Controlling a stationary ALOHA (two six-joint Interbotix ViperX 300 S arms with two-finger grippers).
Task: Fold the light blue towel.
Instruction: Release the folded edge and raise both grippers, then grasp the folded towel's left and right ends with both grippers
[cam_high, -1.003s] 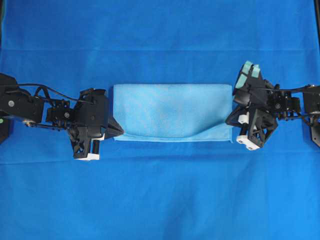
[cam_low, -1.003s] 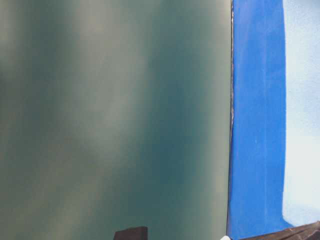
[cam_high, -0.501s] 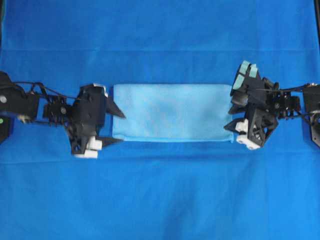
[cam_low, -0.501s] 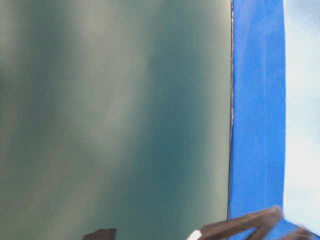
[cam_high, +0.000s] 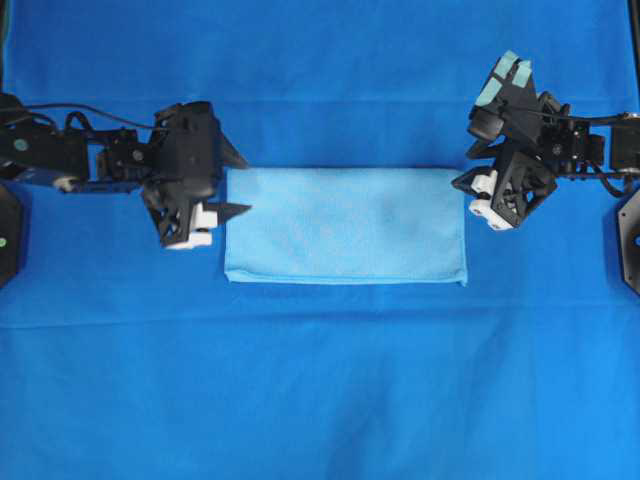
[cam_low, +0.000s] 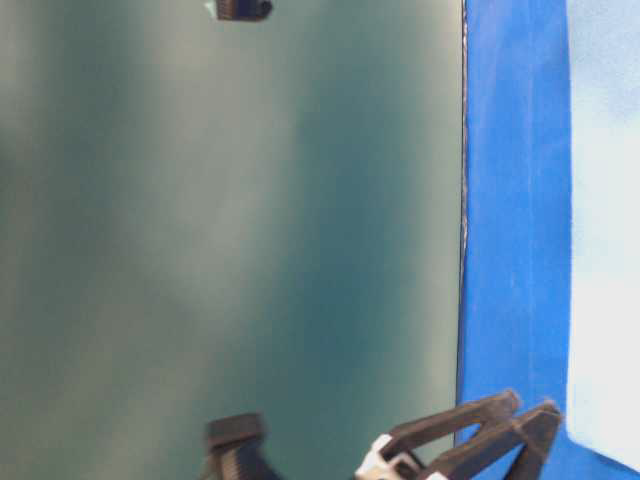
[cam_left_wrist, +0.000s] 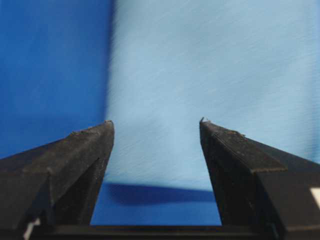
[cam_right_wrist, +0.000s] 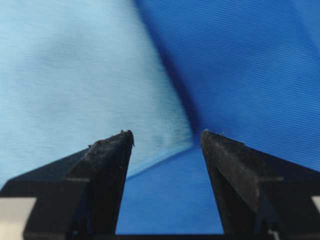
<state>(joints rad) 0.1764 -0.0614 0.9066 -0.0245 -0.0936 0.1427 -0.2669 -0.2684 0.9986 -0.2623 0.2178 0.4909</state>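
The left gripper (cam_high: 238, 183) has its jaws spread and holds nothing; in the left wrist view its two black fingers (cam_left_wrist: 75, 165) stand wide apart, with the light blue towel (cam_left_wrist: 210, 75) filling the gap between them and one straight towel edge running up past the inner side of the left finger. In the overhead view it sits just beside the towel's left end, level with the far left corner. The right gripper (cam_high: 462, 165) is likewise spread and empty. In the right wrist view its fingers (cam_right_wrist: 102, 175) frame a corner of the towel, which lies flat between them without touching either tip. Overhead, this gripper sits just beside the towel's far right corner.

The light blue towel (cam_high: 345, 225) lies folded as a long flat rectangle near the middle of the royal-blue table covering (cam_high: 320, 390), long sides parallel to the near and far edges. The table-level view is turned on its side and mostly blurred; it shows a strip of the covering, a pale band of towel and dark finger shapes.
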